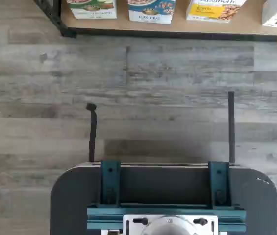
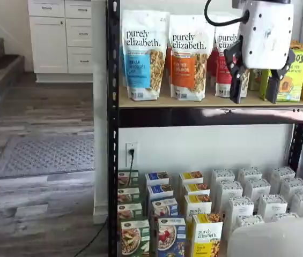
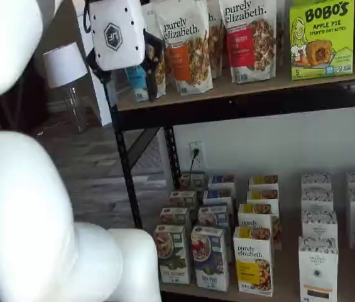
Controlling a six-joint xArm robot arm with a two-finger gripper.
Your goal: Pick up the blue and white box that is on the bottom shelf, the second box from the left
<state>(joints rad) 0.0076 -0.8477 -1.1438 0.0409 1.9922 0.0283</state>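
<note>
The blue and white box [image 2: 171, 235] stands upright in the front row of the bottom shelf [image 3: 285, 278], between a green-and-white carton [image 2: 134, 237] and a yellow carton [image 2: 207, 235]. It also shows in a shelf view [image 3: 210, 257], and its lower edge shows in the wrist view [image 1: 151, 11]. My gripper [image 2: 254, 98] hangs high up in front of the upper level, well above the box and to its right. A gap shows between its two black fingers [image 2: 236, 80], and it holds nothing. It also shows in a shelf view [image 3: 129, 85].
Granola bags [image 2: 143, 53] and green Bobo's boxes [image 3: 320, 38] fill the tan upper board. Rows of white cartons [image 2: 256, 201] fill the right of the bottom shelf. Black rack post [image 2: 112, 160] stands at the left. My white arm [image 3: 32, 214] blocks the foreground. A dark mount [image 1: 163, 200] shows in the wrist view.
</note>
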